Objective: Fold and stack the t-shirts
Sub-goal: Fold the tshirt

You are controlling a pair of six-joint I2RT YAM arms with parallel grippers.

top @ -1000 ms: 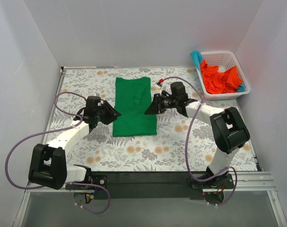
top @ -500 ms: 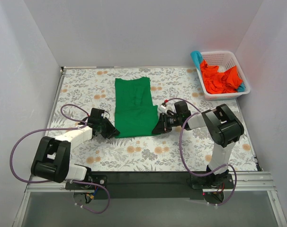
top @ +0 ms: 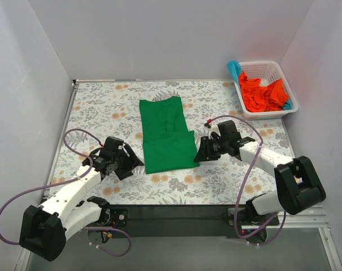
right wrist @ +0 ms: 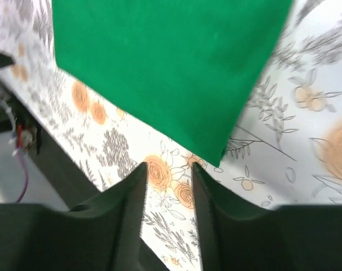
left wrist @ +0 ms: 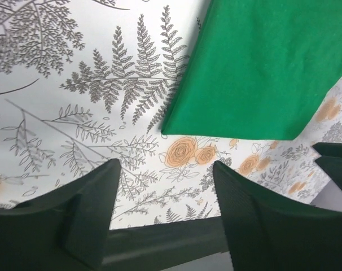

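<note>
A bright green t-shirt (top: pixel 168 135), folded into a long strip, lies flat in the middle of the table. Its near left corner shows in the left wrist view (left wrist: pixel 255 73) and its near right corner in the right wrist view (right wrist: pixel 171 62). My left gripper (top: pixel 137 164) is open and empty just left of the near left corner, with bare tablecloth between its fingers (left wrist: pixel 164 166). My right gripper (top: pixel 198 153) is open and empty just off the near right corner (right wrist: pixel 168 166). Orange-red shirts (top: pixel 260 93) and a teal-blue one (top: pixel 234 69) lie in the basket.
The white lattice basket (top: pixel 289 108) stands at the back right corner. White walls enclose the floral tablecloth (top: pixel 103 107) on three sides. The black rail with the arm bases (top: pixel 176 214) runs along the near edge.
Both grippers have moved toward the near edge to beside the shirt's near corners. The green shirt has slid a little nearer and to the right, slightly rotated.
</note>
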